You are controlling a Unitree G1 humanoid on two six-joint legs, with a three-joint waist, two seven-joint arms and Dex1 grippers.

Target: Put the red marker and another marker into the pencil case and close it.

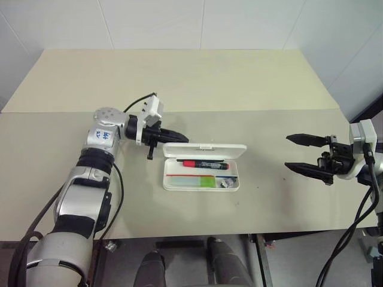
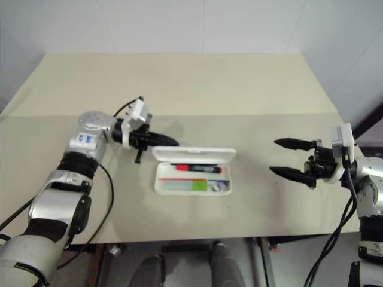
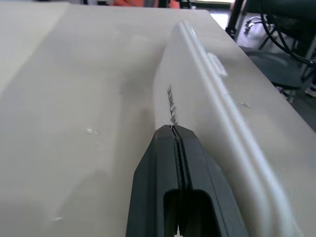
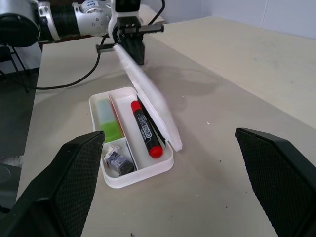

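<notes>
pencil case (image 1: 201, 174): light rigid shell, lid half-raised | left hand (image 1: 175, 137) pinched empty behind lid; push lid's outer face | right hand (image 1: 306, 155) wide, empty, well apart

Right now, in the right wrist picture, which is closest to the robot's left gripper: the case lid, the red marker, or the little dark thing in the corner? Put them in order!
From the left gripper:
1. Pencil case lid, its end right at the shut fingertips.
2. Red marker, lying in the tray beside the lid.
3. Small dark object, in the tray's far corner compartment.

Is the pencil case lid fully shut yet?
No, the pencil case lid stands tilted up, with the red marker visible inside.
</notes>
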